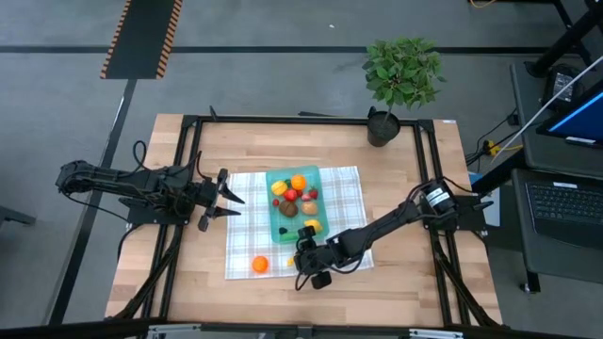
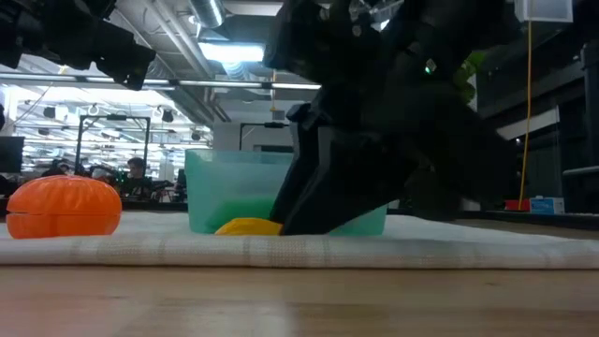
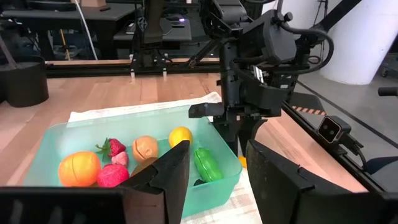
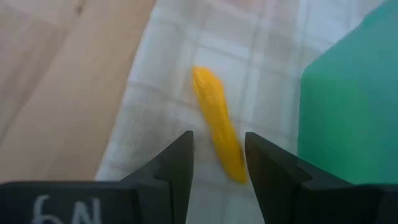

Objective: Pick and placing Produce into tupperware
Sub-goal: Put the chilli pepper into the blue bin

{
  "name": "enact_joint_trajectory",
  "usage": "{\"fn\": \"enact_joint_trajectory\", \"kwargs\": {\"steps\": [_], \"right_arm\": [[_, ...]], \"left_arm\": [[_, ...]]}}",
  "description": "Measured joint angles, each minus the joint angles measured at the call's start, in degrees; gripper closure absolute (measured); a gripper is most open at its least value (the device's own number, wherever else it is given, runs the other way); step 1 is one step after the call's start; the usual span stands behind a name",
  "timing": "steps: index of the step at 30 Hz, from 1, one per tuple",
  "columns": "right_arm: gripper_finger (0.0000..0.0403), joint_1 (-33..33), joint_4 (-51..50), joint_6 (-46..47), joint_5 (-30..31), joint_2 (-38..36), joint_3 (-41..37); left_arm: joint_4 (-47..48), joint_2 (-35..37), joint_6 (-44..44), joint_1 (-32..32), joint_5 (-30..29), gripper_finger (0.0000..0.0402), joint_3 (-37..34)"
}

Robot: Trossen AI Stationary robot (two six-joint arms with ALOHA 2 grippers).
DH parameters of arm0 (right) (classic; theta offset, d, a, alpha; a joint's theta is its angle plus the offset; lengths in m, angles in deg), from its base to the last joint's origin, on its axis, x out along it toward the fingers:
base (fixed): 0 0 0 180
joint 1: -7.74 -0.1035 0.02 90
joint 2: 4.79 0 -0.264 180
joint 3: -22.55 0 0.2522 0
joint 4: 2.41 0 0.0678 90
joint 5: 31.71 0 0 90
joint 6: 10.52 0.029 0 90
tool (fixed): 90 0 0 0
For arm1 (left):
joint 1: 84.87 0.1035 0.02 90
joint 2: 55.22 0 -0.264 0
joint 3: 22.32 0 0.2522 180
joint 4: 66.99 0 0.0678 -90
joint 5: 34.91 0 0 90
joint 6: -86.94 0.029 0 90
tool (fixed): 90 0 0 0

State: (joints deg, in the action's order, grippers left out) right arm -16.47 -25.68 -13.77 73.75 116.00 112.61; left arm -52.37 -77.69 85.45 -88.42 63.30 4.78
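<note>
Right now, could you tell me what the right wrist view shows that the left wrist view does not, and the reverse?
Only the right wrist view shows the long yellow piece lying on the checked cloth, just ahead of the right hand, whose fingers are apart.

Only the left wrist view shows the produce inside the container: an orange piece, a strawberry and a green piece.

Both show the teal container and the cloth.

1 tupperware [image 1: 279,229] | 2 grippers | 1 potted plant [image 1: 400,80] | 1 cloth [image 1: 247,247]

My arms: matt black, jointed, thin black cables along them. Right arm [image 1: 396,221] carries a white-labelled joint. Wedge-shaped black fingers [image 3: 168,171].
</note>
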Motion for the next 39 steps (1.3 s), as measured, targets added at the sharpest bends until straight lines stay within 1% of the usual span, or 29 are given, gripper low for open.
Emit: {"fn": "enact_joint_trajectory", "kwargs": {"steps": [6, 11, 15, 19, 25, 34, 36, 39], "right_arm": [[0.0257, 0.02, 2.01, 0.0, 0.65, 2.17, 0.22], [0.0258, 0.07, 2.83, -0.07, 0.56, 2.12, 0.26], [0.0266, 0.04, 2.03, -0.27, 0.04, 2.21, 1.39], [0.0286, 0.04, 1.46, -0.31, -0.24, 2.28, 2.07], [0.0326, 0.04, -0.59, -0.26, -0.24, 2.3, 3.3], [0.0384, 0.04, -5.52, 0.34, -0.11, 2.28, 6.57], [0.0393, 0.04, -6.53, 1.51, -0.07, 2.24, 6.98], [0.0396, 0.05, -8.29, 3.68, -0.07, 2.24, 7.92]], "left_arm": [[0.02, -0.01, -0.11, -0.01, 0.0, 0.0254, 0.0], [0.02, 0.0, -0.11, -0.02, 0.0, 0.0247, 0.0], [0.03, -0.01, -0.11, 0.0, 0.0, 0.0246, 0.0], [0.08, 0.0, -0.09, -0.01, 0.0, 0.0251, 0.0], [0.2, 0.01, -0.09, 0.0, 0.0, 0.0257, 0.0], [0.2, 0.01, -0.09, -0.02, 0.0, 0.0247, 0.0], [0.22, 0.01, -0.09, 0.0, 0.0, 0.0246, 0.0], [0.2, -0.01, -0.08, -0.02, 0.0, 0.0249, 0.0]]}}
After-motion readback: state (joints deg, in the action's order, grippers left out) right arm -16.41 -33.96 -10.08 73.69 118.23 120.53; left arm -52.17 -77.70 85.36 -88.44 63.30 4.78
